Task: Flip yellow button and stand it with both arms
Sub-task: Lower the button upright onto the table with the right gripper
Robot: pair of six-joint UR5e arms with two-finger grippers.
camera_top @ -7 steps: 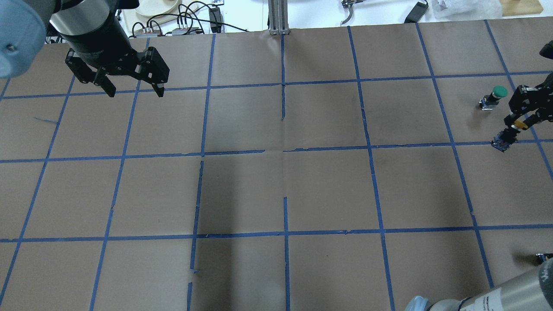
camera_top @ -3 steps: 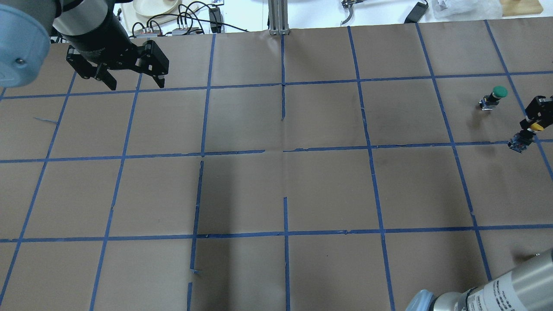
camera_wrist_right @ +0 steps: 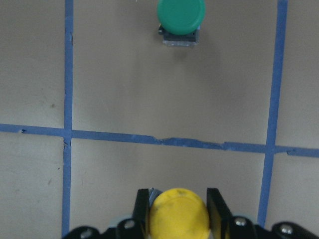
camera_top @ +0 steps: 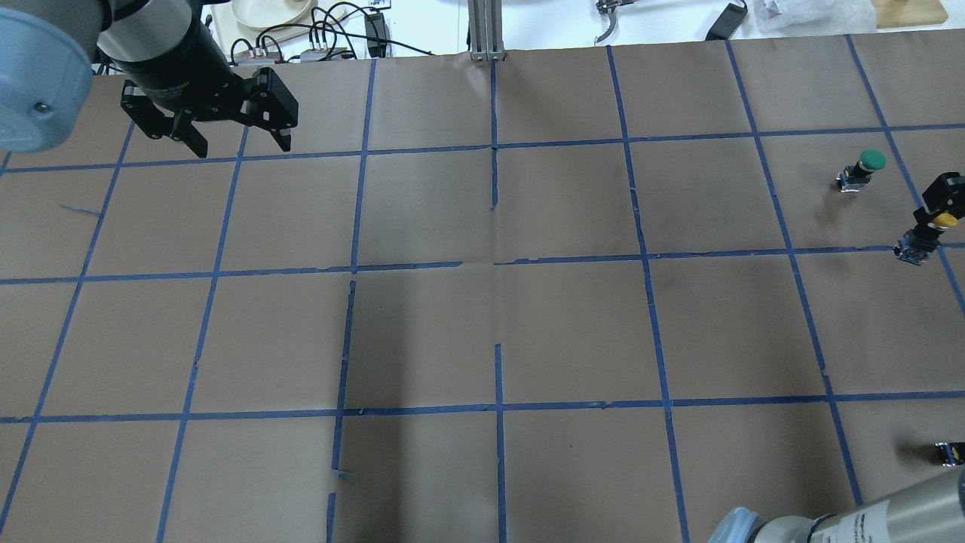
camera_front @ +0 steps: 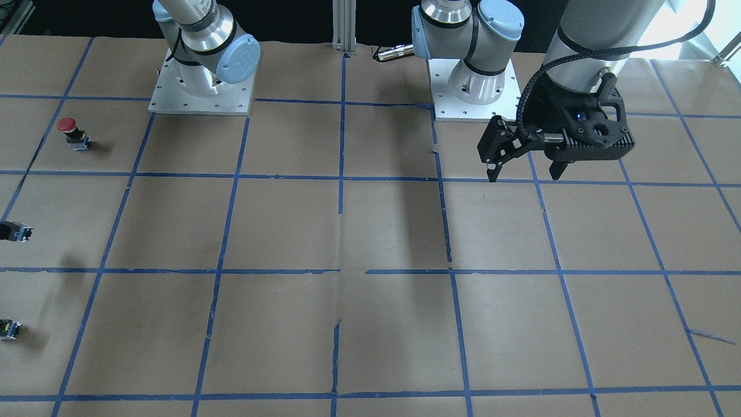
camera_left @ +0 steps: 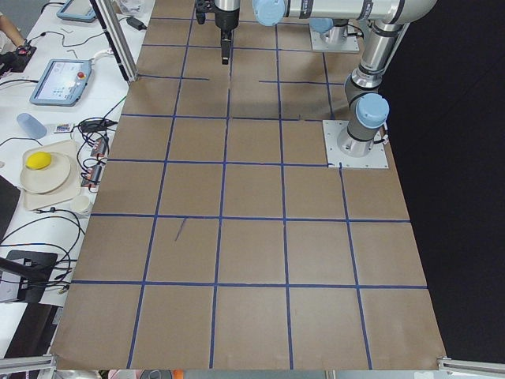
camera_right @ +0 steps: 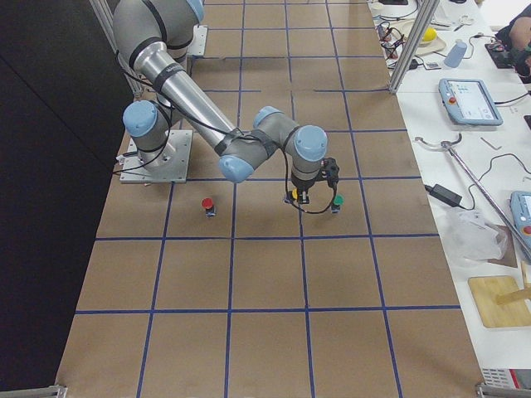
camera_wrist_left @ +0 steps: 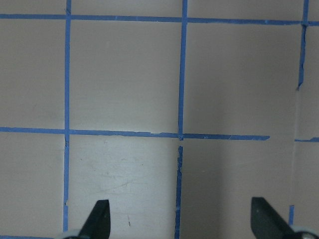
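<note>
Logging the right pincer [camera_wrist_right: 179, 194] at the 3 o'clock edge of the desk [camera_top: 573, 332] in the overhead view. Seeing it pinching the yellow button [camera_top: 941, 219] by the round cap, one finger [camera_wrist_right: 143, 209] pressing at 9 o'clock of the cap and the other at 3 o'clock. Noting the cap pointing up into the pincer and the boxy body hanging below, toward 7 o'clock overhead. Seeing the body hanging clear of the desk.

Spotting a green button [camera_wrist_right: 180, 17] at 12 o'clock from the yellow one in the right wrist view, standing cap up, well apart, with a line of blue tape [camera_wrist_right: 164, 141] crossing between them. Placing it at 10 o'clock from the yellow one overhead. Finding a red button [camera_right: 207, 204] in the right side view, standing at 9 o'clock from the yellow one, with the green one at 3 o'clock, all three lining up in a row.

Logging the left pincer [camera_top: 241, 148] hovering over the 10 o'clock corner of the desk overhead, well apart from all three buttons. Seeing it spread wide, fingers [camera_wrist_left: 99, 219] pointing down, with brown paper and tape showing between the two tips in the left wrist view.
</note>
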